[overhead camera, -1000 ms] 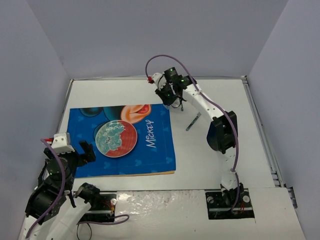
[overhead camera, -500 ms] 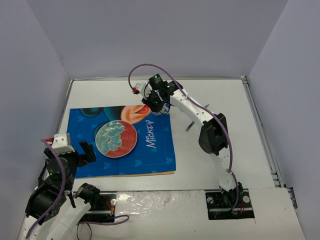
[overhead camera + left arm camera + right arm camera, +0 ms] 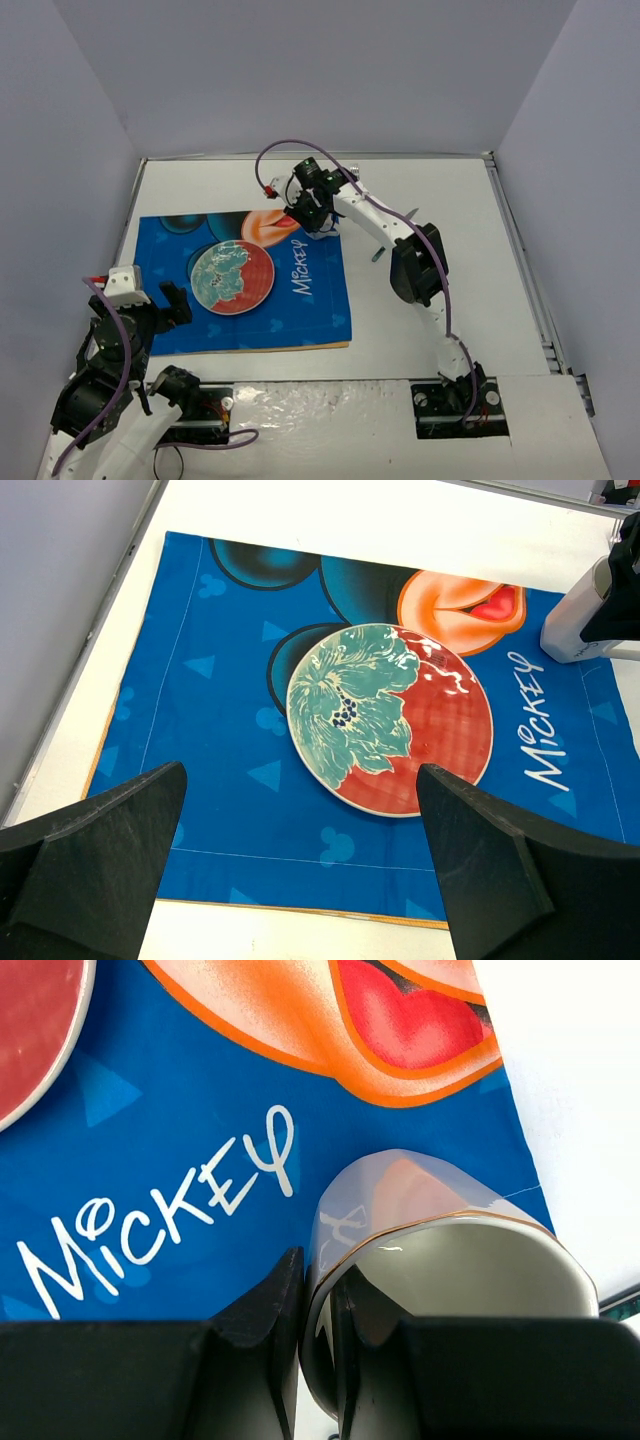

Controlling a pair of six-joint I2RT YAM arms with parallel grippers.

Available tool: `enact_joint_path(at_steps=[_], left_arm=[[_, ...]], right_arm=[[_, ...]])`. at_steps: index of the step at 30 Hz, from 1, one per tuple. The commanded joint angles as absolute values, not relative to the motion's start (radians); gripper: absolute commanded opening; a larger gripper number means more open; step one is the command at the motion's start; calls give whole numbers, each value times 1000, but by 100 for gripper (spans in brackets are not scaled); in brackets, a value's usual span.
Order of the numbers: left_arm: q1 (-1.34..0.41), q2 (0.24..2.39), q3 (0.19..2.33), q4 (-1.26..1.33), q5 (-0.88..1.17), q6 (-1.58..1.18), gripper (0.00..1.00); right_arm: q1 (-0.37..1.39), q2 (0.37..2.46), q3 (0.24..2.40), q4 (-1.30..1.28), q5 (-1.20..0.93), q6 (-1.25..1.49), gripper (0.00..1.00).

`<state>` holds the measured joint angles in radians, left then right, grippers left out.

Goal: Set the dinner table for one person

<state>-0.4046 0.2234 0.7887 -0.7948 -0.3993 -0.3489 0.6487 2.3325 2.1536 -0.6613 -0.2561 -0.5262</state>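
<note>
Filling most of the top view, the white table (image 3: 450, 200) is covered at centre left by a blue Mickey placemat (image 3: 300, 310), on which a red and green plate (image 3: 231, 277) is set. A pale cup (image 3: 450, 1260) with a gold rim is clamped by the right fingers (image 3: 255, 1320), closed on its wall, at the placemat's upper right corner; whether it touches the mat cannot be told. The left fingers (image 3: 110, 850) are held wide open at the lower left.

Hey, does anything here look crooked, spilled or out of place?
Nothing spilled or damaged. The round floral plate sits flat on the blue Mickey placemat; only the gold-rimmed cup is unreleased, clamped in the right gripper.
</note>
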Motion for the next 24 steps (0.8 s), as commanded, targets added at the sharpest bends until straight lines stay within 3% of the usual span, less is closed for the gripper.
enact_joint_path(at_steps=[1,3,7,18,24], left_arm=[[-399,239,804,-732,-400,-349,97],[-399,239,804,-732,-400,-349,97],[-398,241,805,-731,-400,-348,97],[-399,244,804,-727,-395,-344,97],[-399,248,802,-724,-390,-344,97]], right_arm=[[644,2291,2190,-620,-229,-549,0],[640,2288,2184,-620,-226,-544,7],[633,2259,2171,-620,-209,-537,38],[624,2056,2164,-618,-109,-464,76],[541,1860,2087,-591,40,-233,90]])
